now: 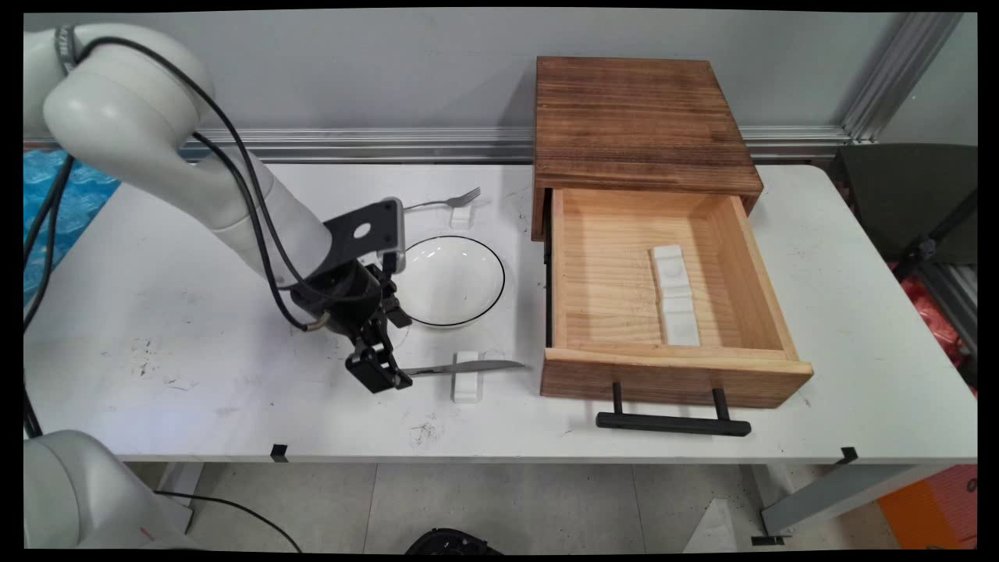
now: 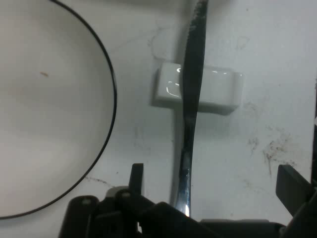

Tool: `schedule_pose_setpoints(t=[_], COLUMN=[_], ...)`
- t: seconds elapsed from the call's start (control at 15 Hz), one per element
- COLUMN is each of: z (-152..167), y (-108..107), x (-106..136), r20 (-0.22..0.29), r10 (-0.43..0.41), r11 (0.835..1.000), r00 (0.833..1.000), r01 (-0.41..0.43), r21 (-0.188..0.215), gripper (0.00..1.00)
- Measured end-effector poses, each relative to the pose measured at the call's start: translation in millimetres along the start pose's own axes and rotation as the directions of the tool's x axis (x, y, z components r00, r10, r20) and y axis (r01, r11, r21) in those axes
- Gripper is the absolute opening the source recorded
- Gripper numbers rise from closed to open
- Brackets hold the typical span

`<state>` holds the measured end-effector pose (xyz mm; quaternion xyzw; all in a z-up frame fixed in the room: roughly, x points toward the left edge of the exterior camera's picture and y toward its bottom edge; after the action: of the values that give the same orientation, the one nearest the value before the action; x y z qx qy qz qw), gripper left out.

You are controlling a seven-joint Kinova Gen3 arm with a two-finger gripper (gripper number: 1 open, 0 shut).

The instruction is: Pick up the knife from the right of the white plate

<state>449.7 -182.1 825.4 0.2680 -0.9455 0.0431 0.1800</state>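
Hand view: gripper (image 2: 208, 198) spread wide, straddling knife (image 2: 192, 99) handle; blade runs straight ahead over rest (image 2: 218, 94).

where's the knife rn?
Main view: the knife lies across a small white rest near the table's front edge, just in front of the plate and left of the open drawer, handle end at the gripper.

White black-rimmed plate (image 1: 453, 279), silver knife (image 1: 468, 366), white rest (image 1: 466, 378), seemingly unpainted striped-grain wooden drawer (image 1: 671, 297).
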Motion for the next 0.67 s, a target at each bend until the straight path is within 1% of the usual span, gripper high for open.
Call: schedule_pose_setpoints(t=[0.33,0.67], z=[20.1,36.0], y=[3.1,0.3], x=[-1.5,-1.2], r20=[-0.004,-0.015], r10=[0.049,0.067], r11=[0.999,0.998], r00=[0.999,0.998], r01=[-0.049,-0.067], r21=[0.007,0.020], gripper=[1.00,1.00])
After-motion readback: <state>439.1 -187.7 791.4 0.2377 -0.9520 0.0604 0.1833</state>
